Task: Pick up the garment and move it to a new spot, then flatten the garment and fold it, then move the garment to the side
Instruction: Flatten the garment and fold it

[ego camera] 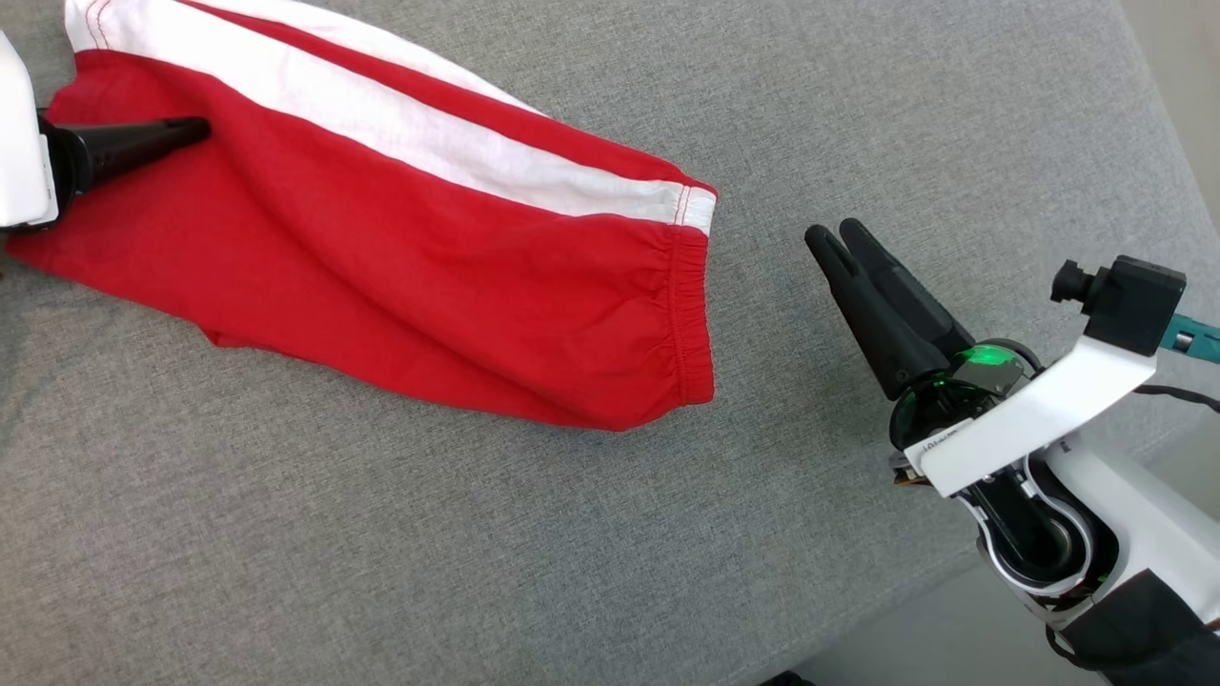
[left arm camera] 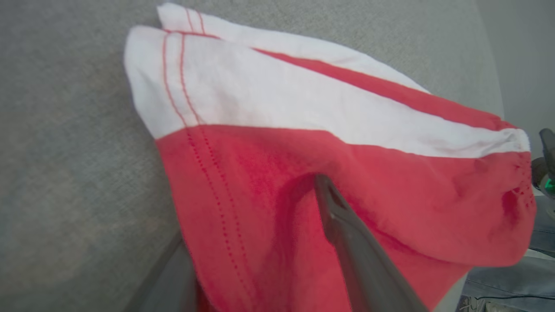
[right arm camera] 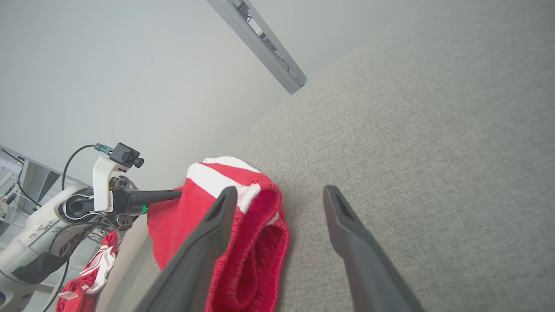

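Head view, surface: grey woven tabletop (ego camera: 381,553) across most of the frame; pale floor (ego camera: 1168,67) past its right edge
Head view, garment: red garment (ego camera: 429,257) with a white side stripe, lying on the tabletop at upper left; gathered elastic waistband (ego camera: 688,324) at its right end
Head view, left tool: left tool (ego camera: 200,129) reaches in from the left edge; its dark fingers taper to one point on the red cloth
Head view, right tool: right tool (ego camera: 834,232) near the waistband, apart from it; nothing in it
Left wrist view, surface: grey tabletop around the garment (left arm camera: 390,199)
Left wrist view, tool: one finger (left arm camera: 351,242) lies on the red cloth, tip in a crease; the other (left arm camera: 169,277) sits at the stitched hem, mostly covered; still open, not yet clamped on the garment
Right wrist view, room: pale wall (right arm camera: 108,65); grey metal rail (right arm camera: 260,43) slanting down to the tabletop's far edge; another red-and-white cloth (right arm camera: 86,277) low at left
Right wrist view, tool: fingers spread apart and empty; one in front of the waistband, the other over bare tabletop; left tool (right arm camera: 175,195) touching the garment's far end
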Robot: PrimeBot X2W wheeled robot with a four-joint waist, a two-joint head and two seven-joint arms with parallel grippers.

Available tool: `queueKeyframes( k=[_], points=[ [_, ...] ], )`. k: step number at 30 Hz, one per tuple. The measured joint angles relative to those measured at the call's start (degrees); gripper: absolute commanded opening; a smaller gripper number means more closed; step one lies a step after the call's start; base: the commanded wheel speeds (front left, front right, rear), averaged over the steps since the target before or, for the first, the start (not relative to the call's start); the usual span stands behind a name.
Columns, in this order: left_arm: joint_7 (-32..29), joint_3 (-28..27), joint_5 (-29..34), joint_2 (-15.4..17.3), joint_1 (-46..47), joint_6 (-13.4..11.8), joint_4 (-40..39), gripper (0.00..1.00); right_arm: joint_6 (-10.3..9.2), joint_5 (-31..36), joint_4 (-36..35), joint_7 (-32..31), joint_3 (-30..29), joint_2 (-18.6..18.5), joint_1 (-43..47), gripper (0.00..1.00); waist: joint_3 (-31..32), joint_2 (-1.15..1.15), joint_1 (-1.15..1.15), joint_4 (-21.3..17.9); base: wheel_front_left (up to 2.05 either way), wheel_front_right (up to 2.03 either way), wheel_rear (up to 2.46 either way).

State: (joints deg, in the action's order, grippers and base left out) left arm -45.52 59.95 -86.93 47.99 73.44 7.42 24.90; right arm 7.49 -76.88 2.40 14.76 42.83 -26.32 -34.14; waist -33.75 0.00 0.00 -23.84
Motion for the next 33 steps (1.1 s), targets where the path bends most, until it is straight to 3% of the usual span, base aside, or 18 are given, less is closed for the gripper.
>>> queueKeyframes(
  k=[3, 21, 33],
  points=[
    [0.4, 0.0, 0.2, 0.0, -0.1, 0.0, 0.0, 0.00, 0.00, 0.4, 0.1, 0.0, -0.4, 0.5, 0.5, 1.00, 0.1, 0.00, 0.00, 0.0, 0.00, 0.00, 0.00],
    [8.6, -0.6, -3.7, -2.2, -10.9, 0.0, -1.1, 0.00, -0.01, 0.7, 2.5, -0.2, 0.2, -2.6, 1.6, 1.00, 8.2, 0.00, 0.00, 6.7, 0.00, 0.00, 0.00],
    [16.4, -0.5, -6.4, -2.4, -22.4, -3.6, -4.2, 0.00, -0.01, -1.2, 4.1, -1.4, 0.5, -5.4, 4.4, 1.00, 16.5, 0.00, 0.00, 12.4, 0.00, 0.00, 0.00]
  ],
)
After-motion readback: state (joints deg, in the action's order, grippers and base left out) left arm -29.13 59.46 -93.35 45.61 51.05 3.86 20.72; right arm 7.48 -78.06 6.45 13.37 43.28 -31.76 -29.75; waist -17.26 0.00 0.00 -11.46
